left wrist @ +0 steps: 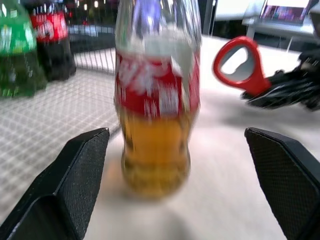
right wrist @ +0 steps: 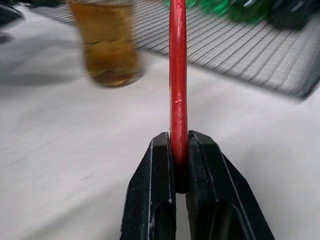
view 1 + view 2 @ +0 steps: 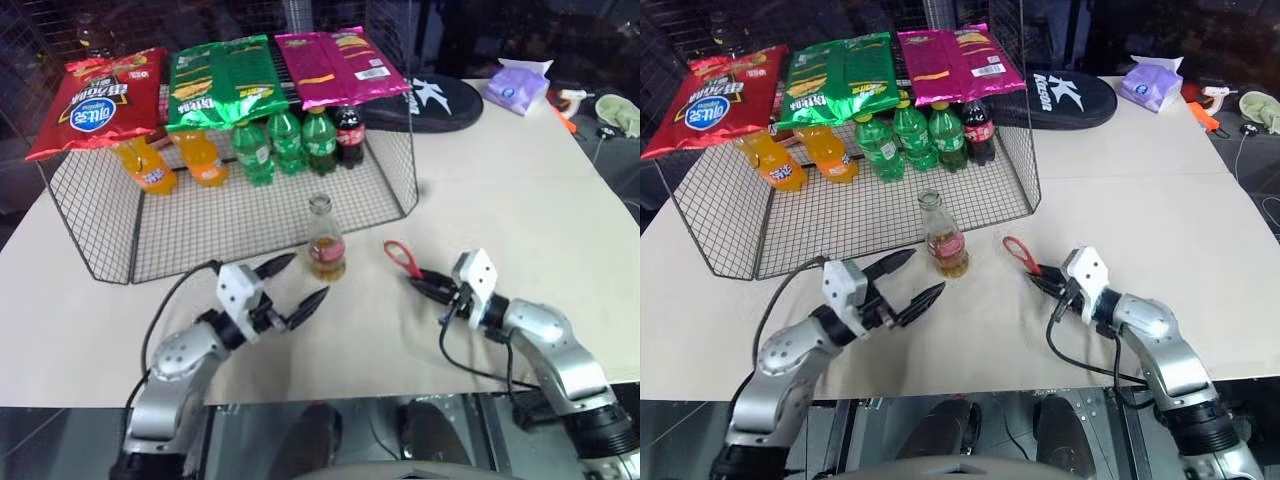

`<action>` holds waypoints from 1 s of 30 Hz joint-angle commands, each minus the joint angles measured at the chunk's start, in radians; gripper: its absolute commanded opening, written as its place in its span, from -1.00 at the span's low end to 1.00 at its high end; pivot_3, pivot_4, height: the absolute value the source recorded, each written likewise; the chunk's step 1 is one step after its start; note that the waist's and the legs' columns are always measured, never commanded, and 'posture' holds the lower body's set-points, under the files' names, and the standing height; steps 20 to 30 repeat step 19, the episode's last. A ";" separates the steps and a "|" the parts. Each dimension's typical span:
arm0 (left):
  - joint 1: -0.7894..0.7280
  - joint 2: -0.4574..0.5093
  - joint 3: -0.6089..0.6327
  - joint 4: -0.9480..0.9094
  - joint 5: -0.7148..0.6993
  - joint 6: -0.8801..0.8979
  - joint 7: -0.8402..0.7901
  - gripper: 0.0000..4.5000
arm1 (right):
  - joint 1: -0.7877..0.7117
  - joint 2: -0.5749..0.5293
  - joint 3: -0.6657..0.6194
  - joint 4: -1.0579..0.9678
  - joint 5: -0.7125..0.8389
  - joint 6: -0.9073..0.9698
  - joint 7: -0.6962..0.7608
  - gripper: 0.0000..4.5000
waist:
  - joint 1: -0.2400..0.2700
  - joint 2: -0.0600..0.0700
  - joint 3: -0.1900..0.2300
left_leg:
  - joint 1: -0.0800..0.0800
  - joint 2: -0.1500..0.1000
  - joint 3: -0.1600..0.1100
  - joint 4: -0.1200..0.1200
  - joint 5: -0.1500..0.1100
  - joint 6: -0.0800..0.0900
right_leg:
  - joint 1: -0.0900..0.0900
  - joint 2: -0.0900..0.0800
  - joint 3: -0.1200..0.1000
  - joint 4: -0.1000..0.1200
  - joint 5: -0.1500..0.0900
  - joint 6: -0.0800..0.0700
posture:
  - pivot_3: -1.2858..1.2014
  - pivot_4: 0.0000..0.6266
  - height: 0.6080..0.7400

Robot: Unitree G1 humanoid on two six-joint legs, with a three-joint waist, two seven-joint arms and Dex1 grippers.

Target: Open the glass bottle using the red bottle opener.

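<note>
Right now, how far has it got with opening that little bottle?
Done: the right claw is shut on the red bottle opener, held off the table. The glass bottle stands upright in front of the wire rack, and no cap is visible on its mouth, though that's hard to judge. In hand: the left claw is open beside the bottle, not touching it. Left: confirming the cap is off, setting the opener down.

right gripper [image 2: 181, 165] pinches the red bottle opener [image 2: 178, 75] (edge-on), the glass bottle [image 2: 107, 45] beyond.
</note>
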 commanded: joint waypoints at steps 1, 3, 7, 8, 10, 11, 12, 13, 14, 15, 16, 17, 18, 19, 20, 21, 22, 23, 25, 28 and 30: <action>0.041 0.021 0.048 -0.060 -0.020 0.007 0.012 1.00 | 0.014 -0.025 -0.040 -0.086 0.044 0.048 0.019 -0.28 | 0.001 0.000 0.000 | 0.000 0.000 0.000 0.000 -0.001 0.001 | 0.000 0.000 0.000 0.000 0.000 0.000 | 0.03 -0.52 1.00; 0.065 0.029 0.067 -0.069 -0.003 0.022 0.038 1.00 | 0.047 -0.049 -0.075 -0.112 0.063 0.071 0.021 0.17 | 0.005 0.000 0.000 | 0.000 0.000 0.000 0.000 -0.002 0.003 | 0.000 0.000 -0.001 0.000 0.000 0.000 | 0.03 -0.52 1.00; 0.121 0.053 0.086 -0.104 0.014 0.048 0.057 1.00 | 0.125 -0.099 -0.169 -0.112 0.072 0.061 0.032 0.95 | 0.009 -0.001 0.001 | -0.001 -0.001 0.000 0.000 -0.001 0.002 | 0.000 0.000 -0.002 -0.001 0.000 0.000 | 0.03 -0.52 1.00; 0.141 0.061 0.088 -0.115 0.019 0.049 0.055 1.00 | 0.149 -0.112 -0.192 -0.106 0.069 0.046 0.043 0.98 | 0.009 -0.001 0.001 | -0.001 -0.001 0.000 0.000 -0.001 0.001 | 0.000 0.000 -0.002 -0.002 0.000 0.000 | 0.03 -0.52 1.00; 0.187 0.073 0.097 -0.136 0.016 0.063 0.054 1.00 | 0.206 -0.142 -0.242 -0.090 0.066 -0.003 0.083 0.98 | 0.009 -0.001 0.001 | -0.002 -0.001 0.000 0.000 -0.001 0.001 | 0.000 -0.001 -0.002 -0.003 0.000 0.000 | 0.03 -0.52 1.00; 0.210 0.078 0.103 -0.145 0.008 0.071 0.051 1.00 | 0.237 -0.156 -0.265 -0.080 0.062 -0.038 0.107 0.98 | 0.010 0.000 0.001 | -0.002 -0.001 0.000 0.000 -0.001 0.001 | 0.000 -0.001 -0.002 -0.003 0.000 0.000 | 0.03 -0.52 1.00; 0.232 0.084 0.107 -0.152 0.008 0.072 0.046 1.00 | 0.266 -0.168 -0.283 -0.068 0.055 -0.072 0.127 0.98 | 0.010 0.000 0.001 | -0.003 -0.001 -0.001 0.000 -0.001 0.001 | 0.000 -0.001 -0.002 -0.004 0.000 0.000 | 0.03 -0.52 1.00; 0.250 0.088 0.109 -0.158 0.007 0.069 0.040 1.00 | 0.290 -0.179 -0.295 -0.056 0.048 -0.101 0.148 0.98 | 0.010 0.000 0.001 | -0.003 0.000 -0.001 0.000 -0.001 0.002 | 0.000 -0.001 -0.002 -0.005 0.000 0.000 | 0.03 -0.52 1.00; 0.262 0.087 0.113 -0.163 0.006 0.071 0.041 1.00 | 0.309 -0.187 -0.304 -0.046 0.046 -0.123 0.165 0.98 | 0.010 0.000 0.001 | -0.004 0.000 -0.001 0.000 -0.001 0.001 | 0.000 -0.001 -0.002 -0.005 0.000 0.000 | 0.03 -0.52 1.00; 0.270 0.086 0.116 -0.166 0.004 0.074 0.045 1.00 | 0.322 -0.188 -0.312 -0.040 0.047 -0.136 0.174 0.98 | 0.010 0.000 0.001 | -0.004 0.000 -0.001 0.000 -0.001 0.002 | 0.000 -0.001 -0.002 -0.004 0.000 0.000 | 0.03 -0.52 1.00; 0.275 0.084 0.115 -0.169 0.002 0.081 0.049 1.00 | 0.334 -0.188 -0.320 -0.034 0.053 -0.141 0.180 0.98 | 0.009 0.000 0.001 | -0.004 0.000 -0.001 0.001 -0.001 0.002 | 0.000 -0.001 -0.002 -0.004 0.000 0.000 | 0.03 -0.52 1.00; 0.280 0.085 0.114 -0.170 0.004 0.083 0.050 1.00 | 0.346 -0.188 -0.325 -0.031 0.056 -0.144 0.184 0.98 | 0.009 0.000 0.001 | -0.003 0.000 -0.001 0.001 -0.002 0.004 | 0.000 -0.001 -0.002 -0.004 0.000 0.000 | 0.03 -0.52 1.00; 0.285 0.083 0.108 -0.172 0.012 0.082 0.052 1.00 | 0.354 -0.186 -0.327 -0.024 0.050 -0.155 0.185 0.98 | 0.009 0.000 0.001 | -0.003 0.000 -0.001 0.001 -0.003 0.004 | 0.000 -0.001 -0.002 -0.004 0.000 0.000 | 0.03 -0.52 1.00; 0.291 0.083 0.104 -0.175 0.017 0.080 0.051 1.00 | 0.360 -0.179 -0.328 -0.022 0.047 -0.163 0.182 0.98 | 0.009 0.000 0.001 | -0.003 0.000 -0.001 0.001 -0.003 0.005 | 0.000 -0.001 -0.002 -0.003 0.000 0.000 | 0.03 -0.52 1.00; 0.291 0.083 0.104 -0.175 0.017 0.080 0.051 1.00 | 0.360 -0.179 -0.328 -0.022 0.047 -0.163 0.182 0.98 | 0.009 0.000 0.001 | -0.003 0.000 -0.001 0.001 -0.003 0.005 | 0.000 -0.001 -0.002 -0.003 0.000 0.000 | 0.03 -0.52 1.00; 0.291 0.083 0.104 -0.175 0.017 0.080 0.051 1.00 | 0.360 -0.179 -0.328 -0.022 0.047 -0.163 0.182 0.98 | 0.009 0.000 0.001 | -0.003 0.000 -0.001 0.001 -0.003 0.005 | 0.000 -0.001 -0.002 -0.003 0.000 0.000 | 0.03 -0.52 1.00; 0.291 0.083 0.104 -0.175 0.017 0.080 0.051 1.00 | 0.360 -0.179 -0.328 -0.022 0.047 -0.163 0.182 0.98 | 0.009 0.000 0.001 | -0.003 0.000 -0.001 0.001 -0.003 0.005 | 0.000 -0.001 -0.002 -0.003 0.000 0.000 | 0.03 -0.52 1.00; 0.291 0.083 0.104 -0.175 0.017 0.080 0.051 1.00 | 0.360 -0.179 -0.328 -0.022 0.047 -0.163 0.182 0.98 | 0.009 0.000 0.001 | -0.003 0.000 -0.001 0.001 -0.003 0.005 | 0.000 -0.001 -0.002 -0.003 0.000 0.000 | 0.03 -0.52 1.00; 0.291 0.083 0.104 -0.175 0.017 0.080 0.051 1.00 | 0.360 -0.179 -0.328 -0.022 0.047 -0.163 0.182 0.98 | 0.009 0.000 0.001 | -0.003 0.000 -0.001 0.001 -0.003 0.005 | 0.000 -0.001 -0.002 -0.003 0.000 0.000 | 0.03 -0.52 1.00; 0.291 0.083 0.104 -0.175 0.017 0.080 0.051 1.00 | 0.360 -0.179 -0.328 -0.022 0.047 -0.163 0.182 0.98 | 0.009 0.000 0.001 | -0.003 0.000 -0.001 0.001 -0.003 0.005 | 0.000 -0.001 -0.002 -0.003 0.000 0.000 | 0.03 -0.52 1.00; 0.291 0.083 0.104 -0.175 0.017 0.080 0.051 1.00 | 0.360 -0.179 -0.328 -0.022 0.047 -0.163 0.182 0.98 | 0.009 0.000 0.001 | -0.003 0.000 -0.001 0.001 -0.003 0.005 | 0.000 -0.001 -0.002 -0.003 0.000 0.000 | 0.03 -0.52 1.00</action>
